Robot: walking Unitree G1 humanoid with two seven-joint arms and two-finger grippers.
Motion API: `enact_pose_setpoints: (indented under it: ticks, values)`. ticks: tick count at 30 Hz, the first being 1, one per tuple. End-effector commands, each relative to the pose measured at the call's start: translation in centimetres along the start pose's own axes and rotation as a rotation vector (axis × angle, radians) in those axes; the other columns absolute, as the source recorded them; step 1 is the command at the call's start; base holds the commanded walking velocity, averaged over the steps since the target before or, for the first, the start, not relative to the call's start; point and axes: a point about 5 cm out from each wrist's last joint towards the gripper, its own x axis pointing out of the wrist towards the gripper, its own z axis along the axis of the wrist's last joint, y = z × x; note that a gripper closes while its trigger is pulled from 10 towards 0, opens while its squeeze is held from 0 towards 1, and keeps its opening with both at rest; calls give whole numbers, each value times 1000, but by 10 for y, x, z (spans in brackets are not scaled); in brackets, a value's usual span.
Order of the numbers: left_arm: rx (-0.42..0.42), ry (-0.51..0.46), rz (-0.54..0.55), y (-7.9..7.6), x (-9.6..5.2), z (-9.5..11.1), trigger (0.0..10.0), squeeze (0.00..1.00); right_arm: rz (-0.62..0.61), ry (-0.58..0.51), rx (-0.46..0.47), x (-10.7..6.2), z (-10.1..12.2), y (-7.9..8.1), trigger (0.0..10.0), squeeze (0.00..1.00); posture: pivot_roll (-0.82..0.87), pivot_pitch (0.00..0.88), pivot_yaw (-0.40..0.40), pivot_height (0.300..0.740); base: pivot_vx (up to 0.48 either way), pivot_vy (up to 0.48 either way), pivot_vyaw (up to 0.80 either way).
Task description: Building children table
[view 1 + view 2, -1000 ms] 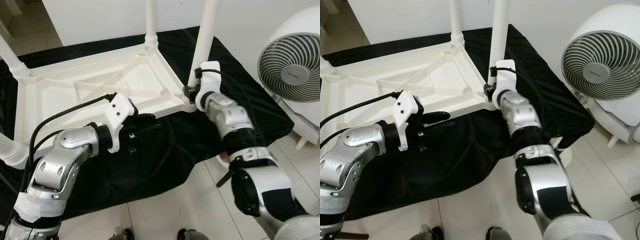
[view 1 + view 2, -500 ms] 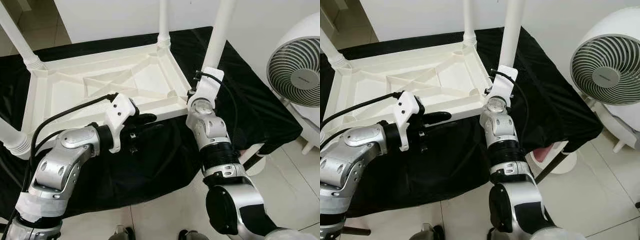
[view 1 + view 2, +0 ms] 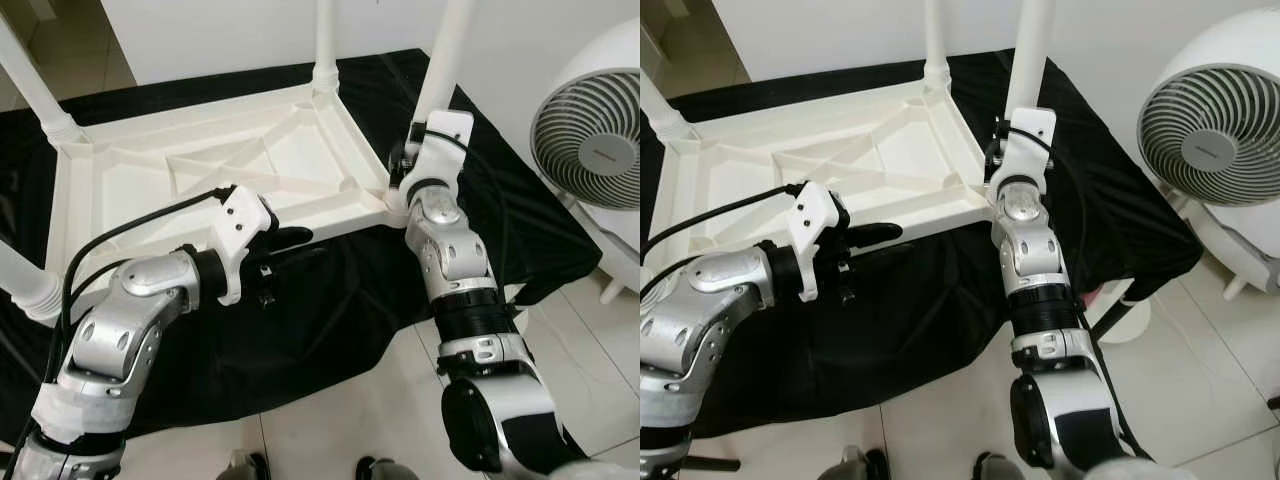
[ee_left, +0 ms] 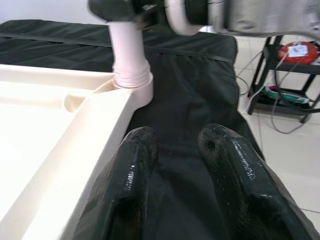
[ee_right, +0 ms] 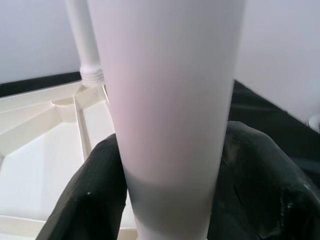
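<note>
Head views bright, even, sharp; soft shadows on the black cloth (image 3: pixel 330 330). Right wrist view: white leg (image 5: pixel 165 100) close-up, soft focus, slight pink cast. Left wrist view: near fingers (image 4: pixel 130 190) blurred, mild sheen.
</note>
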Motion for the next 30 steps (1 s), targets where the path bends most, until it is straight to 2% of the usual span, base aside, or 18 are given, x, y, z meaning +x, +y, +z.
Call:
enact_pose_setpoints:
  ticks: [1,2,3,4,5,6,7,11,16,18,21,22,23,25,29,30]
  values:
    - [11,11,120,9,-4,-2,10000,0,16,-16,-27,-6,1,-2,10000,0,-91,159,62,740,0,0,0]
    - [15,12,134,11,-4,-2,10000,0,14,-16,-42,-8,1,-5,10000,0,-91,159,62,740,0,0,0]
    - [21,16,155,13,-5,-3,10000,0,23,-7,-48,-10,0,-9,10000,1000,-94,157,64,740,0,0,0]
    - [21,16,155,13,-5,-3,10000,0,23,-7,-48,-10,0,-9,10000,1000,-94,157,64,740,0,0,0]
    - [27,21,189,17,-8,-3,10000,0,52,2,-50,-15,-2,-12,10000,906,-93,151,62,740,0,0,0]
    - [27,21,189,17,-8,-3,10000,0,52,2,-50,-15,-2,-12,10000,906,-93,151,62,740,0,0,0]
    - [29,24,217,20,-10,-3,10000,0,76,-3,-58,-19,-2,-15,10000,0,-91,147,59,740,0,0,0]
    - [38,51,342,32,-21,-7,10000,0,140,-13,-109,-35,-6,-22,10000,0,-91,138,55,740,0,0,0]
    - [20,64,456,40,-30,-11,10000,0,213,0,-104,-51,-12,-24,10000,0,-92,131,53,740,0,0,0]
    - [18,95,557,44,-41,-19,10000,0,275,24,-119,-67,-22,-25,10000,0,-95,123,48,740,0,0,0]
    - [19,103,582,45,-43,-21,10000,0,292,33,-124,-72,-25,-25,10000,0,-95,123,48,740,0,0,0]
    - [28,131,623,45,-49,-26,10000,0,369,57,-143,-82,-32,-22,10000,0,-96,116,45,740,0,0,0]
    - [28,131,623,45,-49,-26,10000,0,369,57,-143,-82,-32,-22,10000,0,-96,116,45,740,0,0,0]
    - [39,183,656,44,-56,-35,10000,0,507,96,-128,-96,-40,-11,10000,0,-94,111,46,740,0,0,0]
    - [51,204,663,43,-59,-38,10000,0,546,105,-121,-101,-40,-8,10000,0,-92,109,44,740,0,0,0]
    - [47,227,728,43,-64,-42,10000,0,589,87,-114,-103,-39,3,10000,0,-80,99,44,740,0,0,0]
